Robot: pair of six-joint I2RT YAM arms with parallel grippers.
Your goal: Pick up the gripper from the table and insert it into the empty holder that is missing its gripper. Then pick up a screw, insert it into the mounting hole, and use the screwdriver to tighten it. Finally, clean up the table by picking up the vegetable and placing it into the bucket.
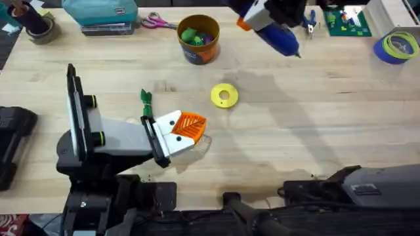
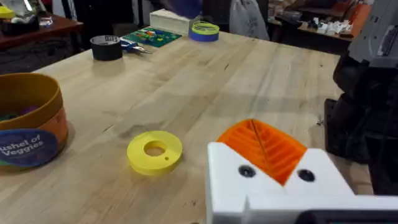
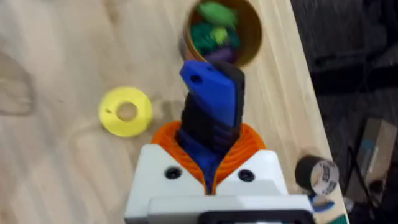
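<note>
Far over the table (image 1: 315,131), near the bucket (image 1: 199,39): screwdriver (image 1: 279,36) clenched in the right gripper (image 3: 210,158), long axis slanting down, tip aimed away from the left gripper (image 1: 182,130) and well apart from it. Nearer that left gripper, just beside its arm: green vegetable (image 1: 145,100), lying lengthwise toward the far edge. The left jaws are closed.

the worktop (image 1: 315,124) is pale wood grain. the bucket (image 1: 199,39) is orange-brown with a dark blue band and white lettering, green and purple inside. a yellow ring disc (image 1: 224,96). the screwdriver (image 3: 210,112) is blue with a black ribbed grip, between white fingers (image 3: 163,177) with orange ribbed pads
</note>
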